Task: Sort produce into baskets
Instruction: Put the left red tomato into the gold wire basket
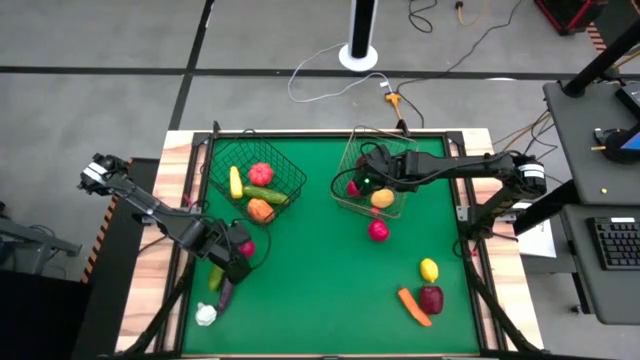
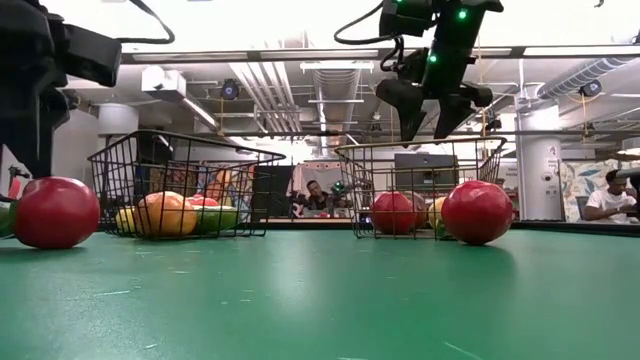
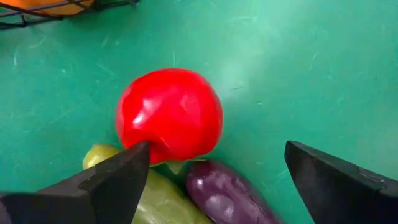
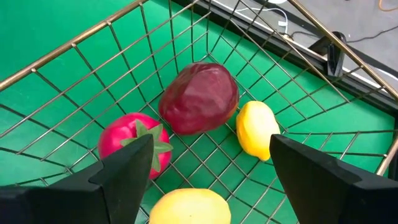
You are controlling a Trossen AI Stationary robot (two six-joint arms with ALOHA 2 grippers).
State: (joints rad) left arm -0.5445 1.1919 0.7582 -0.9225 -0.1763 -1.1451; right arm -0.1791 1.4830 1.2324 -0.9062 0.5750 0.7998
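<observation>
My left gripper [image 1: 236, 256] is open over the table's left part. In the left wrist view its fingers [image 3: 217, 150] stand just short of a red round fruit [image 3: 169, 115]. That fruit lies on the green mat beside a yellow-green vegetable [image 3: 152, 193] and a purple eggplant [image 3: 227, 199]. My right gripper [image 1: 364, 181] is open and empty above the pale wire basket [image 1: 352, 150]. In the right wrist view [image 4: 211, 142] it looks down on a dark red fruit [image 4: 199, 96], a pink-red tomato [image 4: 134, 146], a lemon [image 4: 256, 129] and a yellow piece [image 4: 189, 208]. All of these rest on the basket's floor.
The dark wire basket [image 1: 290, 160] at the far left holds yellow, red, green and orange pieces. A red fruit [image 1: 378, 230] lies just in front of the pale basket. A lemon [image 1: 429, 269], a dark red fruit [image 1: 431, 298] and a carrot [image 1: 414, 307] lie near right. A white garlic [image 1: 206, 315] lies near left.
</observation>
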